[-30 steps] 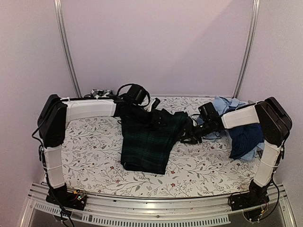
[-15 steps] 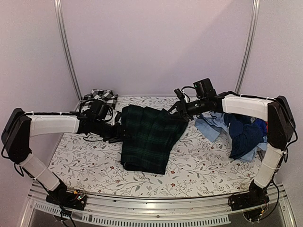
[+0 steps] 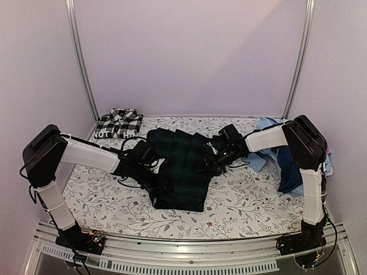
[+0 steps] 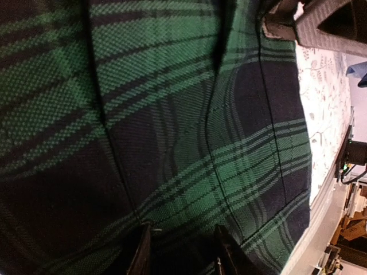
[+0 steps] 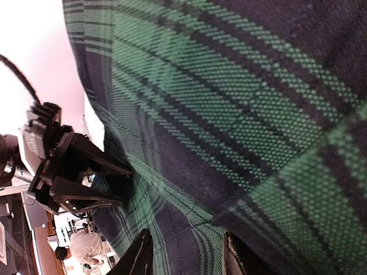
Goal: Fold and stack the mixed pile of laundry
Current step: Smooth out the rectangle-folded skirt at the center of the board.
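1. Upper left of the overhead view: the black-and-white checked shirt [image 3: 118, 122] lies folded in the back corner, apart from both arms. I see little risk here, though a wide swing of the left arm's elbow could nudge it.
2. Left of centre: I worry the left gripper [image 3: 156, 177] catches only the top layer of the dark green-navy plaid garment [image 3: 183, 166], or drags the floral table covering [image 3: 246, 200] along, skewing the fold. The left arm rises from the lower left, bends at the elbow and reaches low and rightward onto the garment's left edge. In its wrist view the fingertips [image 4: 139, 258] stand apart over plaid, and I cannot tell whether they pinch cloth.
3. Centre: the plaid garment lies rumpled on the table between the two grippers. An uneven pull from either side would twist or bunch it.
4. Right of centre: the right gripper [image 3: 217, 160] could slip off a thick fold. The right arm stands tall from the lower right, its forearm sloping down leftward to the garment's right edge. Its fingers are parted over plaid, and I cannot make out a grip.
5. Right edge: the loose pile [image 3: 292, 166] of light blue and navy pieces sits by the right arm, which could snag a piece.
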